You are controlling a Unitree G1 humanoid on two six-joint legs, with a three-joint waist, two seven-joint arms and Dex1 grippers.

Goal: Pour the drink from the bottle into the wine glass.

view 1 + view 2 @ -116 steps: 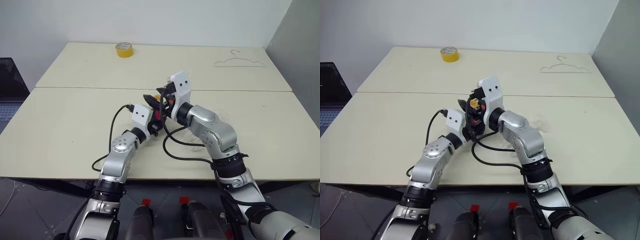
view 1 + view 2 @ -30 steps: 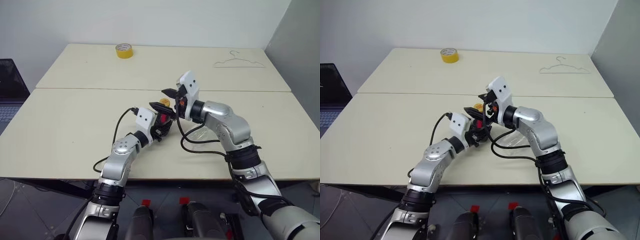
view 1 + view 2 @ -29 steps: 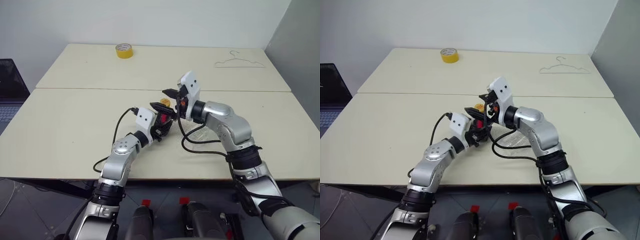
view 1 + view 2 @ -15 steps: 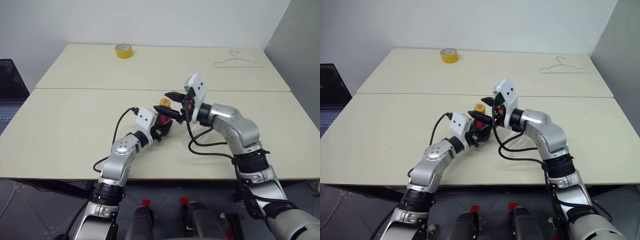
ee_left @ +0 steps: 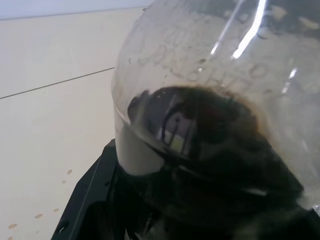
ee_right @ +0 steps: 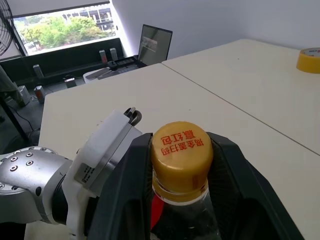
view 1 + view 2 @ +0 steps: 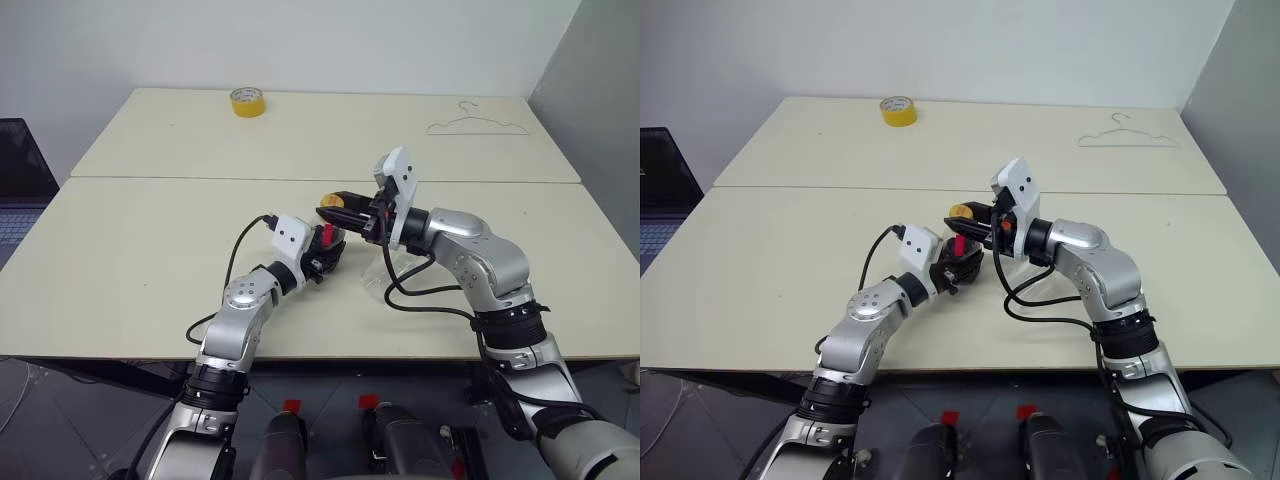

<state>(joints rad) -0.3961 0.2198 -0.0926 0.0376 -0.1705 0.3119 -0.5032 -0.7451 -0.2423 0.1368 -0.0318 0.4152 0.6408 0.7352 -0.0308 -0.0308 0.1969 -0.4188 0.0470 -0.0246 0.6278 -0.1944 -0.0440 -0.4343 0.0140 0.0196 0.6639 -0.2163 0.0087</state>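
Right wrist view: the right gripper has its two black fingers flanking the yellow cap of the bottle, jaws set either side of the cap; they are closed on it. Over the near half of the table, the left gripper has its jaws pinched tight around the bottle's body, holding it upright, the dark drink pooled inside. The wine glass shows faintly just beside and below the right forearm, too clear to read well. The step in hand appears to be unscrewing the cap, with pouring not yet begun. The next move likely calls for a twist of the cap while the left keeps the bottle from turning.
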